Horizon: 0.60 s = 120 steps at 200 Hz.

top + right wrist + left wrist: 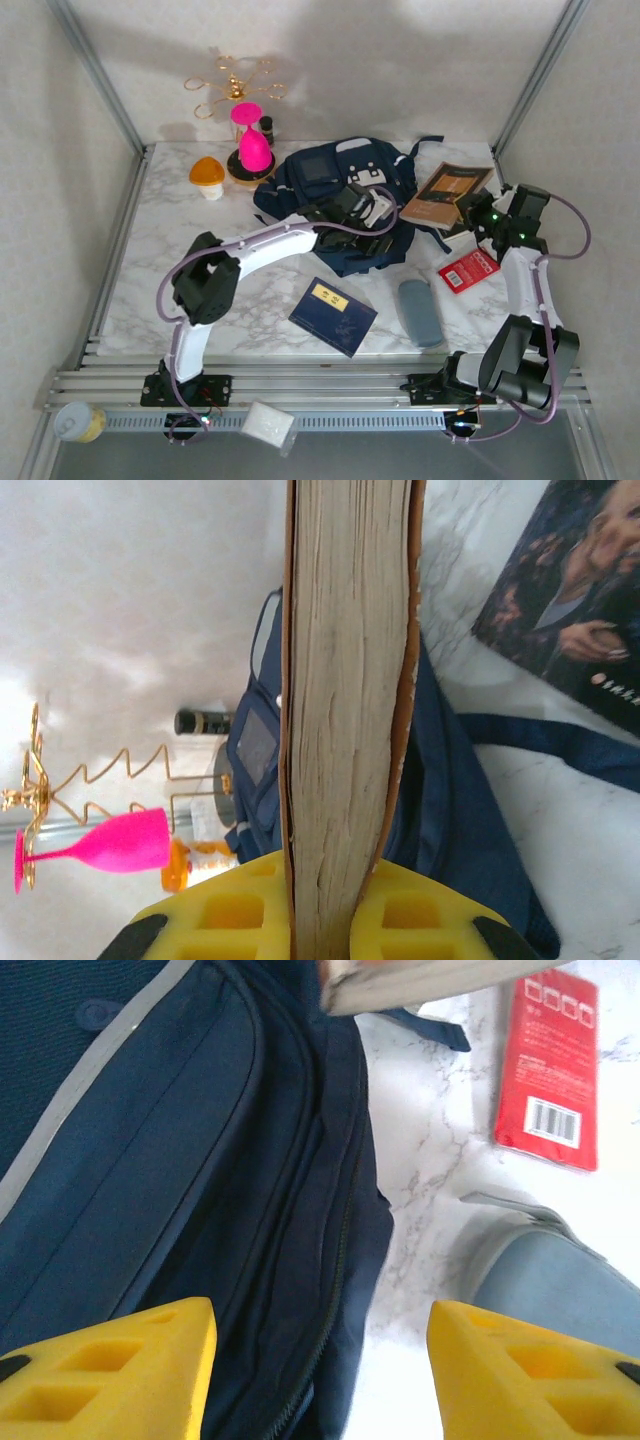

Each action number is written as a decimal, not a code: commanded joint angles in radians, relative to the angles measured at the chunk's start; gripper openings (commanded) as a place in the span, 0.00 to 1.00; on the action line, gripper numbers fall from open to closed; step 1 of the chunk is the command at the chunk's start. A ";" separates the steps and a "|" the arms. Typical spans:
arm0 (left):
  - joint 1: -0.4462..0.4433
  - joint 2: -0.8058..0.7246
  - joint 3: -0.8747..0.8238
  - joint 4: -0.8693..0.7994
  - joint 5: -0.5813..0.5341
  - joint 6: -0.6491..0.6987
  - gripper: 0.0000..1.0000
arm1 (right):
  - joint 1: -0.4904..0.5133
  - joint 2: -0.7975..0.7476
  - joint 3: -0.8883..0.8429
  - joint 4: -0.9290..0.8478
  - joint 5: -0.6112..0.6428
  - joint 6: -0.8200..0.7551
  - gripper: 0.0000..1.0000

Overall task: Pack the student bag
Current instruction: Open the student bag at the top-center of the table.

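Top external view: the student bag (300,190) lies flat at the far middle of the marble table (180,250), front pocket up. Its long axis slants from far-left to near-right, and its pale patches face the back wall. Straps trail off its right side.

The left gripper (372,222) hovers over the bag's near-right part. In the left wrist view its 2 yellow fingers (120,1370) stand well apart with nothing between them but the bag's fabric and zip line below. The right gripper (487,215), right of the bag, is clamped on a brown book (447,193). The right wrist view shows the book's page edge (345,680) pinched upright between the pads.

The left arm covers the bag's middle, so I cannot tell whether the main opening is unzipped. A dark cover with a printed face (570,600) is cut off by the frame edge.

Near-right of the bag lie a red booklet (468,270) and a grey case (420,312), and a navy book (333,316) lies on its near side. A pink goblet (252,145) stands just beside its far-left corner. Bare marble spreads left of the bag, while its far edge lies close to the table's back edge.
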<state>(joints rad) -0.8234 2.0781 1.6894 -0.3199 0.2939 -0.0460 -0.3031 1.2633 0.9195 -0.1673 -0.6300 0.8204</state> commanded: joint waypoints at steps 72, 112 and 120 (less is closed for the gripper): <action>0.000 0.206 0.274 -0.216 -0.011 0.108 0.53 | -0.029 -0.025 -0.027 0.068 -0.049 -0.013 0.00; 0.012 0.217 0.301 -0.213 -0.056 0.103 0.44 | -0.029 -0.033 -0.034 0.060 -0.044 -0.035 0.00; 0.019 0.214 0.303 -0.215 -0.055 0.101 0.43 | -0.030 -0.036 -0.034 0.054 -0.042 -0.043 0.00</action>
<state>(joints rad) -0.8211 2.2787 1.9491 -0.5037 0.2779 0.0463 -0.3294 1.2530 0.8871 -0.1688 -0.6361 0.8146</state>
